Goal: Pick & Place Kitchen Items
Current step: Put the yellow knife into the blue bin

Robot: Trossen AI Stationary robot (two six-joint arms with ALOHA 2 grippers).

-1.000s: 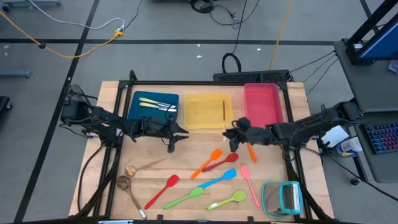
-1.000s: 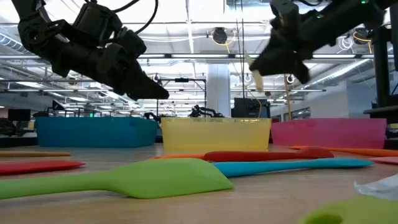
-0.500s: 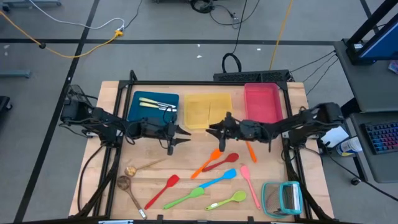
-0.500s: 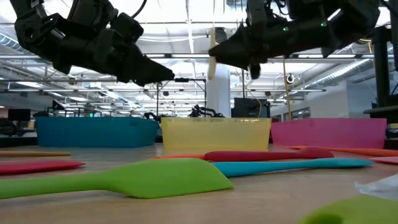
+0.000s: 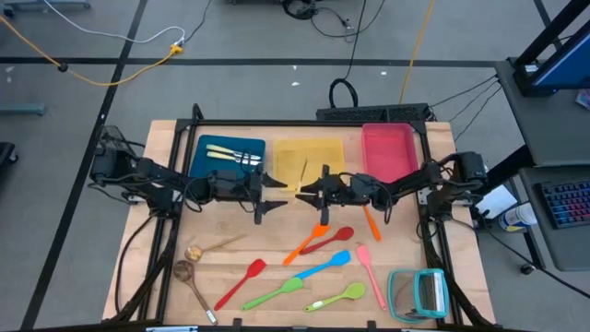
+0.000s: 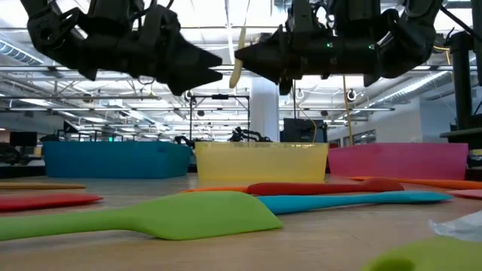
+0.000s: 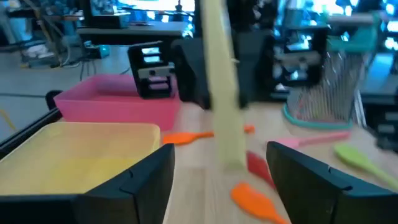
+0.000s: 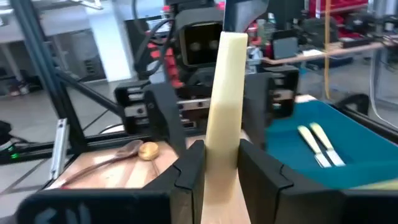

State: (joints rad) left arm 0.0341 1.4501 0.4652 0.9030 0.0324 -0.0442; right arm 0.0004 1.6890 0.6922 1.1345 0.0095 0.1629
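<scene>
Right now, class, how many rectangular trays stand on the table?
3, in a row along the far side: the blue tray on the left, the yellow tray in the middle, the pink tray on the right.

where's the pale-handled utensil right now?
High view: the pale-handled utensil is held in the right pincer, over the yellow tray mid-table, facing the open left pincer.

light: bright overhead strips | glare: ceiling lamps | blur: near foreground, left wrist view

left claw (image 5: 279, 183) gaping, right claw (image 5: 301, 191) clamped, tips facing.
</scene>
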